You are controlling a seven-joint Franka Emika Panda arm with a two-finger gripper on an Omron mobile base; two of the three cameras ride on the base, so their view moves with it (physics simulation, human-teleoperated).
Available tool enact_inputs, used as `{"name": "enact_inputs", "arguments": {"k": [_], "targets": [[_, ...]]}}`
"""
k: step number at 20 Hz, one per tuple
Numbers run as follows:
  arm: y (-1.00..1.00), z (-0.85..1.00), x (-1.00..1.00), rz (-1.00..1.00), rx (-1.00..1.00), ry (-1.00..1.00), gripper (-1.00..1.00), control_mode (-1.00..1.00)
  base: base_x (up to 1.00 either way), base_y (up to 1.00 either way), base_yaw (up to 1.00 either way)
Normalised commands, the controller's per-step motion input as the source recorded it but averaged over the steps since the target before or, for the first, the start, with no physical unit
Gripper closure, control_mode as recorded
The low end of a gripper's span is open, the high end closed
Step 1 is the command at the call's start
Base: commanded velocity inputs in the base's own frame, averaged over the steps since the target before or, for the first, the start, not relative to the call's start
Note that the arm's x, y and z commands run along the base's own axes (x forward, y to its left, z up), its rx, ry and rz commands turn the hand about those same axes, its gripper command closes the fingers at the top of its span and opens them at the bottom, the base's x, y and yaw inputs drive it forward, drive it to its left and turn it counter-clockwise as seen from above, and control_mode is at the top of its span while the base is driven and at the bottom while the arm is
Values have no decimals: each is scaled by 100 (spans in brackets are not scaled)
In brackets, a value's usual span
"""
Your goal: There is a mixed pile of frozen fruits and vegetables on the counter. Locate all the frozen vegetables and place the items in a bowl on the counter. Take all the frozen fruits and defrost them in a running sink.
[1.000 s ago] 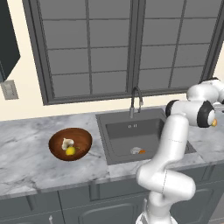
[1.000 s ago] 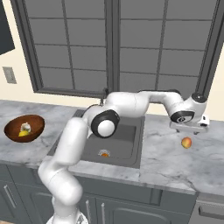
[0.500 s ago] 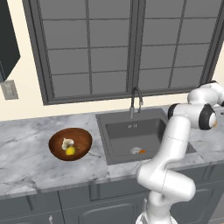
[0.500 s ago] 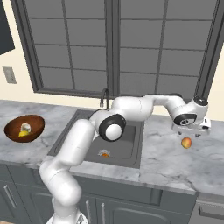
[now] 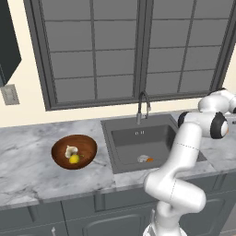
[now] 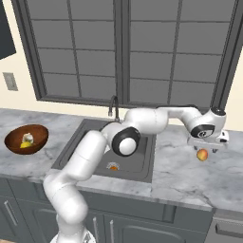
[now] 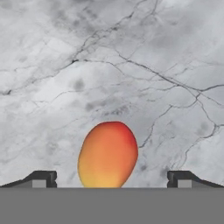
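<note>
The orange-red peach-like fruit (image 7: 108,154) lies on the marble counter (image 6: 180,175) right of the sink (image 6: 142,160). My gripper (image 6: 204,150) hangs open just above it. In the hand view one dark fingertip (image 7: 41,178) stands on each side of the fruit, apart from it. A small orange ball (image 6: 113,166) rests in the sink basin (image 5: 152,140) by the pale drain. The brown wooden bowl (image 5: 87,146) sits on the counter left of the sink and holds the yellow piece (image 5: 74,159) and the whitish lump (image 5: 70,150).
The thin curved faucet (image 5: 144,107) rises behind the basin, under a large dark-framed window. My white arm reaches across the sink's right side. The counter's front edge runs above dark grey cabinets (image 5: 55,214).
The hand has dropped lower over the peach-like fruit and shifted a little right. The jaws have stayed wide. The fruit, bowl and sink contents have not moved.
</note>
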Motion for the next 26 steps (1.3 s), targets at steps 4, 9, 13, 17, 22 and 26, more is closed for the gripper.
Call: {"name": "enact_inputs", "arguments": {"k": [4,9,13,17,22,26], "targets": [[0,-11,0,0,0,3,-100,-100,0,0,0],[0,-15,0,0,0,3,-100,-100,0,0,0],[0,-17,0,0,0,4,-100,-100,0,0,0],[0,-17,8,0,0,5,-100,-100,0,0,0],[0,-15,17,0,0,6,-100,-100,0,0,0],[0,-6,3,0,0,5,100,-100,0,0,0]]}}
